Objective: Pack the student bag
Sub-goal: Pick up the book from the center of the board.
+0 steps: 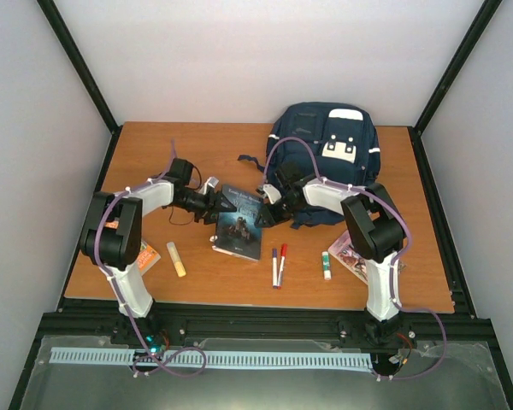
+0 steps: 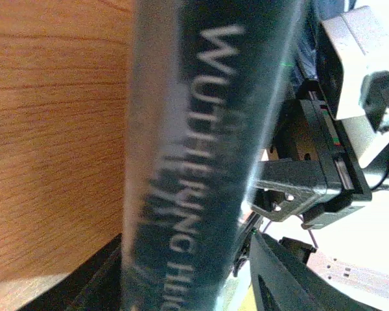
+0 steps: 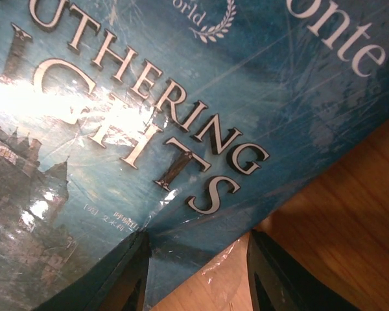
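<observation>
The navy student bag [image 1: 329, 149] lies at the back right of the table, white patch up. A teal book, "Wuthering Heights" [image 1: 239, 229], lies in front of it with its far edge raised between both grippers. My left gripper [image 1: 214, 203] is closing on the book's spine [image 2: 201, 162], which fills the gap between its fingers [image 2: 285, 278]. My right gripper [image 1: 263, 210] is open. In the right wrist view the book's cover [image 3: 149, 97] reaches down to the left finger [image 3: 117, 278], and bare table shows between the jaws.
On the near table lie a yellow stick [image 1: 177, 259], two markers [image 1: 278, 266], a white glue stick [image 1: 326, 265], a booklet [image 1: 349, 254] under the right arm and an orange item [image 1: 146, 254] by the left arm. A dark bag strap [image 1: 250, 160] trails left of the bag.
</observation>
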You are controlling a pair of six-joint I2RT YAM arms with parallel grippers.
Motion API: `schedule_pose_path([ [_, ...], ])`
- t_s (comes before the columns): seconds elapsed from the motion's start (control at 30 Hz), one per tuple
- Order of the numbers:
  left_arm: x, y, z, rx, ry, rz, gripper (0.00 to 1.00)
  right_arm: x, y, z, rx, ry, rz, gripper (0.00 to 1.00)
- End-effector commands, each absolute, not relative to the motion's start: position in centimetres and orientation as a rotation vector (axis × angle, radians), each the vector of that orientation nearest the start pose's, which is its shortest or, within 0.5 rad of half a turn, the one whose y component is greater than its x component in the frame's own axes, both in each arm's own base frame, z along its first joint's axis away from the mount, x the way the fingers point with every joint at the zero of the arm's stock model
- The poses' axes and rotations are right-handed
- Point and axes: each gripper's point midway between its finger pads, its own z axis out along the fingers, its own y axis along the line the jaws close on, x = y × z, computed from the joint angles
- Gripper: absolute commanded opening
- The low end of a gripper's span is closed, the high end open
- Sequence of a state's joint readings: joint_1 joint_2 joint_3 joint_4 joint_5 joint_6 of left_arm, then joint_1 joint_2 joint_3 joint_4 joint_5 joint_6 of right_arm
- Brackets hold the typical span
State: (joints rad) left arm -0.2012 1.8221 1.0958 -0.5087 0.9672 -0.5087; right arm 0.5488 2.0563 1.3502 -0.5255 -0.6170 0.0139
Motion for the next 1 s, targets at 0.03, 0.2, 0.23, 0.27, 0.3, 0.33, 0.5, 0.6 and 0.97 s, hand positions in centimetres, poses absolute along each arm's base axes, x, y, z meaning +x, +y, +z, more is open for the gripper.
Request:
schedule_pose_path([
  [0.03, 32.4, -24.0, 12.0, -0.026, 2.725, -1.701, 0.4, 28.6, 31.6, -2.3, -1.002, 2.822, 0.893, 0.42],
  [0.2, 32.3, -24.0, 12.3, 0.018, 2.73, -1.695, 0.25, 29.0, 31.7, -1.4, -1.014, 2.808, 0.885, 0.43],
  [0.23, 32.2, -24.0, 12.6, 0.037, 2.723, -1.691, 0.21, 29.1, 31.6, -0.7, -1.016, 2.794, 0.885, 0.43],
  [0.27, 32.2, -23.9, 13.0, 0.061, 2.715, -1.687, 0.16, 29.4, 31.5, 0.1, -1.012, 2.778, 0.884, 0.43],
  [0.3, 32.1, -23.9, 13.4, 0.084, 2.708, -1.68, 0.14, 29.6, 31.3, 1.1, -1.004, 2.759, 0.886, 0.44],
  [0.33, 32.0, -23.8, 13.9, 0.115, 2.701, -1.672, 0.12, 29.8, 31.1, 2.3, -1.003, 2.733, 0.891, 0.45],
  [0.5, 30.9, -23.6, 17.0, 0.311, 2.673, -1.653, 0.03, 30.5, 28.6, 7.8, -0.961, 2.634, 0.934, 0.49],
  [0.6, 30.9, -23.6, 19.5, 0.429, 2.621, -1.624, 0.01, 31.5, 26.4, 11.4, -0.895, 2.552, 0.983, 0.51],
  [0.97, 33.9, -25.0, 29.0, 0.574, 2.291, -1.678, 0.01, 37.8, 22.3, 25.4, -0.707, 2.252, 0.997, 0.76],
])
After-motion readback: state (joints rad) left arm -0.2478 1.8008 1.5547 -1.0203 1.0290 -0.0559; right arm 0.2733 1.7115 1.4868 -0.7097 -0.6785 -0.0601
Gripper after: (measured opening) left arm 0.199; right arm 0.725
